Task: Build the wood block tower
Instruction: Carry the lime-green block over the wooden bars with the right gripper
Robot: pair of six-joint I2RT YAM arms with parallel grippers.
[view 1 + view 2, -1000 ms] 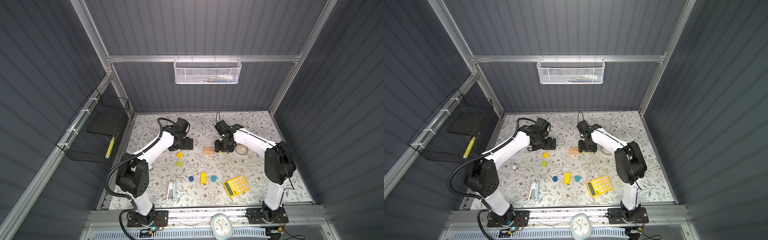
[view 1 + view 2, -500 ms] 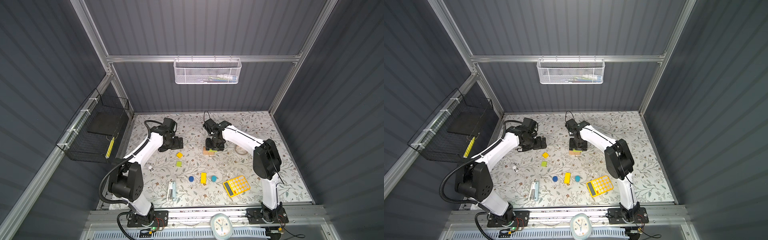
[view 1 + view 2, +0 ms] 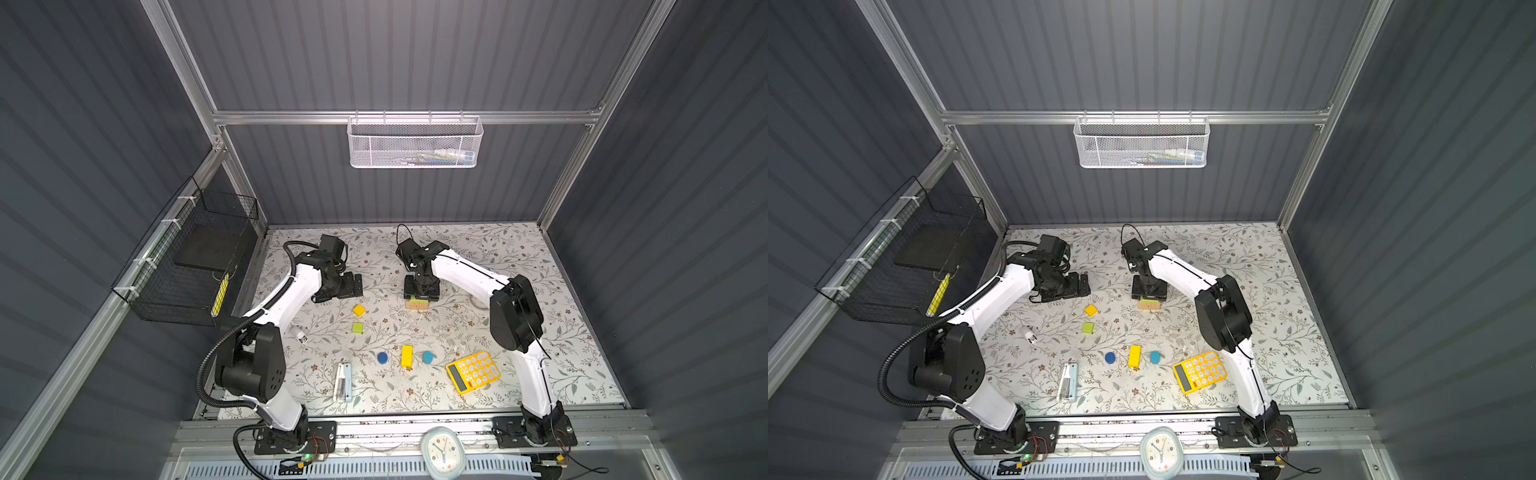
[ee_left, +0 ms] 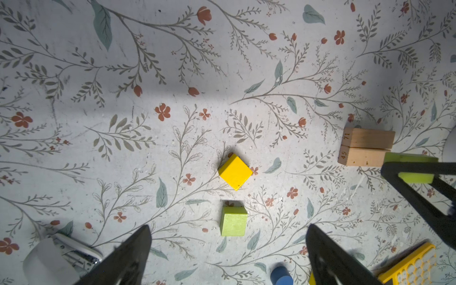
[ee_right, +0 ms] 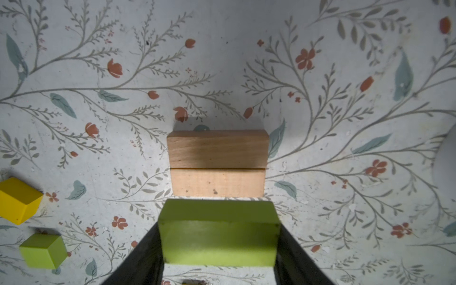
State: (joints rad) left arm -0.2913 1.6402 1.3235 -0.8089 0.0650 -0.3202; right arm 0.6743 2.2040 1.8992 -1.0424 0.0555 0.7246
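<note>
I am working on the third piece of the tower. The right fingers (image 5: 148, 259) are clamping the lime-green bar (image 5: 218, 234) by its ends. It is hanging at the edge of the pair of tan bars (image 5: 217, 153), which are lying flat and touching side by side on the counter (image 3: 498, 249). I cannot tell whether the bar is grazing the wood.

The left fingers (image 4: 128, 261) are standing wide apart, gripping nothing, over the yellow cube (image 4: 235, 172) and lime cube (image 4: 233, 224). The yellow bar (image 3: 407, 355) and both blue cylinders (image 3: 382, 357) are waiting toward the front of the counter.

Next, I judge, I am needing to bring the green bar squarely over the seam, level it, lower it gently and only then release, so the base is not nudged apart.
</note>
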